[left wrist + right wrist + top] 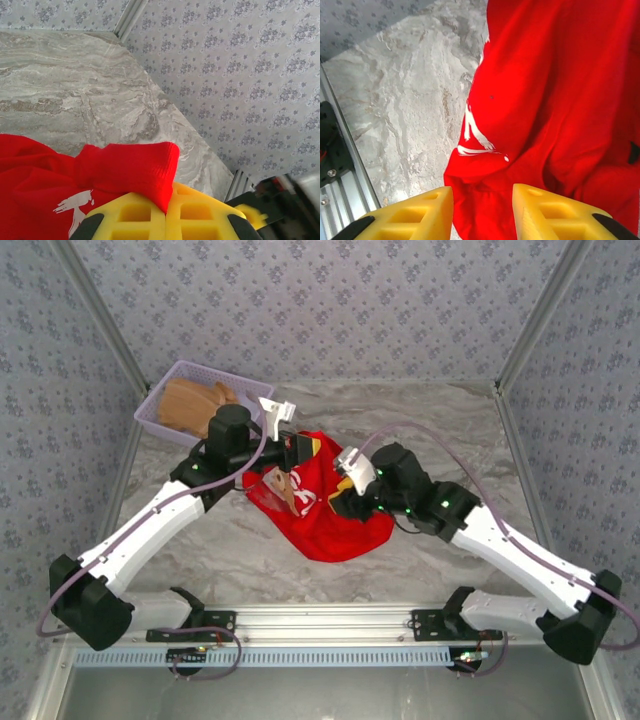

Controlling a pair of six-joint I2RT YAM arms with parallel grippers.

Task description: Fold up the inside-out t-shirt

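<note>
Inside-out t-shirt (335, 525) on marbled table (430, 410)

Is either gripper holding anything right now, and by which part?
The left gripper is shut on the t-shirt, pinching a ribbed edge, perhaps a cuff or hem. The right gripper stands open at the cloth, gripping nothing.

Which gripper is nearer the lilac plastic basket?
Left. The left gripper hangs just right of the lilac plastic basket, pinching the red cloth t-shirt; the right gripper is farther right.
</note>
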